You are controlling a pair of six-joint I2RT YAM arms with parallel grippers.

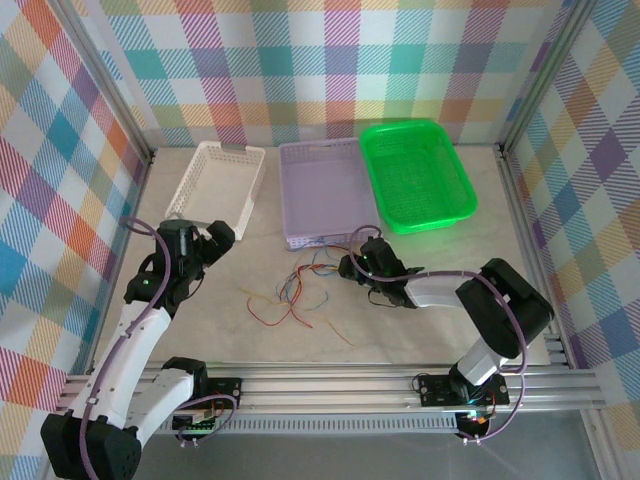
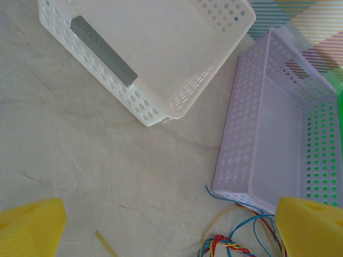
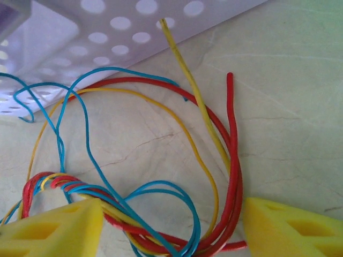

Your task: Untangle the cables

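So, the cables [image 1: 292,290] lie in a tangle on the bench [image 1: 390,335], just in front of the lilac tray [image 1: 320,195]. Right tool [image 3: 172,217] straddles them, jaws apart; left tool [image 2: 170,214] hangs spread wide nearby.

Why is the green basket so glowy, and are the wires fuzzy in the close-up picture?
Top external: the green basket looks over-bright, with a green glow along its front edge. Right wrist: the cables are sharp, but the lavender basket and the right gripper's yellow fingers look soft. Left wrist: the white basket is washed pale inside.
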